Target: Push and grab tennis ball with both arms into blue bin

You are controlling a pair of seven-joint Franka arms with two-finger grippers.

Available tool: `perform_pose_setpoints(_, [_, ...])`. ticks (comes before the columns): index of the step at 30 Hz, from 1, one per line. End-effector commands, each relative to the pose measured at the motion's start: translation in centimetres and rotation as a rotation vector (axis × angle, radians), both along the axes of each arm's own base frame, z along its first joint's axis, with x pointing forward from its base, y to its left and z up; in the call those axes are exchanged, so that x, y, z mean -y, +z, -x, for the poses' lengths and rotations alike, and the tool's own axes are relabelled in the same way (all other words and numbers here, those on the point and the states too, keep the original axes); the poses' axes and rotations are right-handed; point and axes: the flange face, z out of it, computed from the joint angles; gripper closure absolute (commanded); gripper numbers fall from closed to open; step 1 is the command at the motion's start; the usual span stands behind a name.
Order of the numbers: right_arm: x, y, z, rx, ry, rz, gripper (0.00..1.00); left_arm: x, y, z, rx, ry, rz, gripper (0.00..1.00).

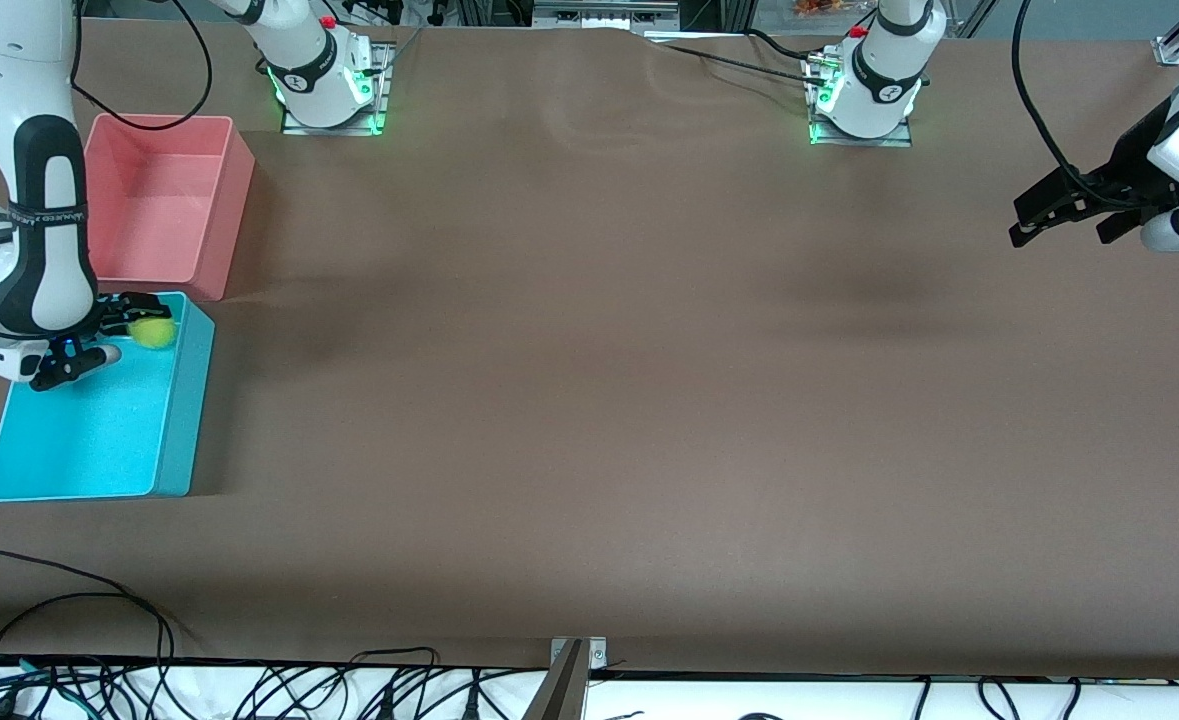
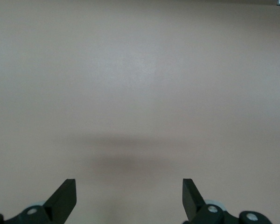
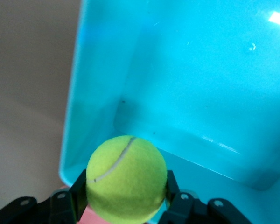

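Right wrist view puts the tennis ball [image 3: 126, 178] squarely between my right gripper [image 3: 126, 196] fingers, which touch both its sides over the blue bin [image 3: 91, 84], above the end nearest the pink bin [image 1: 232, 190]. I judge the ball light, fuzzy and slightly springy, so it grips well across its widest part but would bounce and roll if dropped from height. The bin's tall walls should contain it. The pink bin sits just beside the blue one, farther from the front camera, and is one place a stray bounce could end up. My left gripper [image 1: 1069, 215] waits with fingers spread over bare table [image 1: 649, 400] at its own end.
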Motion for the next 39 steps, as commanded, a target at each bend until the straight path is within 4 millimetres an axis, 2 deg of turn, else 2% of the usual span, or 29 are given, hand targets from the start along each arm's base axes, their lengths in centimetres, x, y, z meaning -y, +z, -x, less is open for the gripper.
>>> perform_pose_setpoints(1, [0.2,0.0,-0.5,0.013,0.001,-0.019,0.0,0.3,0.5,-0.4,-0.004,0.003,0.012,0.0])
perform_pose_setpoints(10, [-0.3,2.2,-2.3,0.034,0.016,-0.021,0.0,0.3,0.5,-0.4,-0.004,0.003,0.012,0.0])
perform_pose_setpoints(14, [-1.0,4.2,-3.5,0.019,0.026,-0.043,0.0,0.3,0.6,-0.4,-0.003,0.003,0.012,0.0])
perform_pose_setpoints(21, [-3.3,9.4,-5.7,-0.038,-0.008,-0.038,0.0,0.2,0.5,-0.4,-0.004,0.001,0.011,0.0])
perform_pose_setpoints(24, [-4.7,12.8,-7.2,-0.028,-0.017,-0.025,0.0,0.3,0.4,-0.4,-0.005,0.0,0.009,0.0])
perform_pose_setpoints(34, [-9.6,21.2,-9.2,-0.037,0.005,0.031,0.0,0.5,0.4,-0.4,-0.003,-0.012,-0.031,0.0])
perform_pose_setpoints(39, [-11.4,22.8,-9.7,-0.025,0.029,0.048,0.0,0.5,0.3,-0.4,-0.004,-0.014,-0.032,0.0])
